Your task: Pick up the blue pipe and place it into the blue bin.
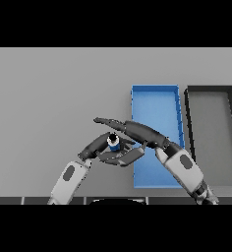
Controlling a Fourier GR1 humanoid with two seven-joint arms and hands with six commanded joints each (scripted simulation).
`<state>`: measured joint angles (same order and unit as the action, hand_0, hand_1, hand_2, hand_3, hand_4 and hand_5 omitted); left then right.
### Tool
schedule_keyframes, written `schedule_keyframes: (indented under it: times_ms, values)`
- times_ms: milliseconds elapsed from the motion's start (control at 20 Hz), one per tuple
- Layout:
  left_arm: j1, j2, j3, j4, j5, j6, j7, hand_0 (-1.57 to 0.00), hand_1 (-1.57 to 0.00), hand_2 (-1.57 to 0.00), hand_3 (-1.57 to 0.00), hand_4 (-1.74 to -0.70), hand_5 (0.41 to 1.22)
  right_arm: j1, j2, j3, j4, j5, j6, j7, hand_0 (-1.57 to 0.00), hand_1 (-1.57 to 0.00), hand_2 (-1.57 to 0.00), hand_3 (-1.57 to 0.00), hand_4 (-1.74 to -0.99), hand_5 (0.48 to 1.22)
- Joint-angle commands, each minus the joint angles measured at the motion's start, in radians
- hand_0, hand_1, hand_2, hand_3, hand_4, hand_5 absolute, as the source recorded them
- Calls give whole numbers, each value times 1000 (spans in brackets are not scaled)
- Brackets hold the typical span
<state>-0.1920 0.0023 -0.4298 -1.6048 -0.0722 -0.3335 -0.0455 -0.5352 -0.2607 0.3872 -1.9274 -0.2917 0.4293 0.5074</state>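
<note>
Grey bench [49, 98]: left hand [108, 155] gripped the short blue pipe [113, 142], right hand [132, 129] flat-fingered above; blue rectangular bin [155, 93] probably came next.

blue pipe [113, 142], short cylinder, upright-ish, pale open end facing up, left of the bin's left wall, partly hidden by dark fingers, blue bin [156, 101], long rectangular open tray, on the grey table, right of centre, its near-left part covered
</note>
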Motion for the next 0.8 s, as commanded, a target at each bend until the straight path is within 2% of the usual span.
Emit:
schedule_keyframes:
  times_ms: [0,50,100,150,200,300,350,400,450,550,600,650,750]
  values:
    - [-3,-6,0,-1,-10,4,21,-1571,-1571,-1571,-1571,-1465,1221,-3,6,10,15,8,12,-1,-69,-108,-166,-44,-1204,497]
    - [-1,-5,7,2,-11,-2,34,-1571,-1571,-1571,-1571,-1462,1221,-17,14,14,28,4,21,-1,-168,-218,-261,-128,-1233,487]
    - [1,-15,5,4,-8,-8,27,-1571,-1571,-1571,-1571,-1517,1221,-28,27,24,40,10,25,-1,-323,-362,-377,-242,-1278,485]
    - [8,-14,3,2,-14,-9,58,-1571,-1571,-1571,-1571,-1560,1221,-42,40,31,55,19,28,-5,-507,-530,-538,-401,-1331,489]
    - [9,-7,4,-4,-23,-9,49,-1571,-1571,-1571,-1571,-1595,1221,-31,47,43,46,23,27,-23,-702,-703,-745,-604,-1406,500]
    - [9,-14,2,-2,-36,-5,61,-1571,-1571,-1571,-1571,-1645,1221,-50,66,41,68,23,15,-10,-1015,-1015,-1042,-872,-1514,550]
    - [14,-18,7,-8,-23,-12,53,-1571,-1571,-1571,-1511,-1662,1221,-51,78,47,65,9,7,-4,-1126,-1127,-1148,-953,-1551,596]
    - [17,-29,11,-8,-10,-19,41,-1571,-1571,-1571,-1523,-1677,1221,-38,86,52,68,2,0,-13,-1215,-1215,-1233,-1021,-1581,650]
    - [17,-42,16,-8,8,-28,36,-1571,-1571,-1571,-1532,-1690,1221,-30,84,51,67,-13,-9,-25,-1286,-1287,-1300,-1102,-1606,765]
    - [19,-44,22,-8,13,-37,28,-1571,-1571,-1571,-1490,-1707,1221,-37,89,66,75,-5,-24,-30,-1389,-1389,-1398,-1250,-1648,929]
    - [11,-49,32,-1,15,-45,39,-1571,-1571,-1571,-1464,-1713,1221,-31,77,70,75,3,-26,-55,-1425,-1425,-1432,-1304,-1665,987]
    - [13,-55,31,2,13,-48,22,-1571,-1571,-1571,-1441,-1718,1221,-35,69,76,64,8,-26,-56,-1454,-1454,-1460,-1357,-1680,1034]
    - [11,-56,37,-9,6,-56,22,-1571,-1571,-1571,-1437,-1725,1221,-39,67,90,65,22,-28,-93,-1496,-1496,-1500,-1434,-1702,1101]
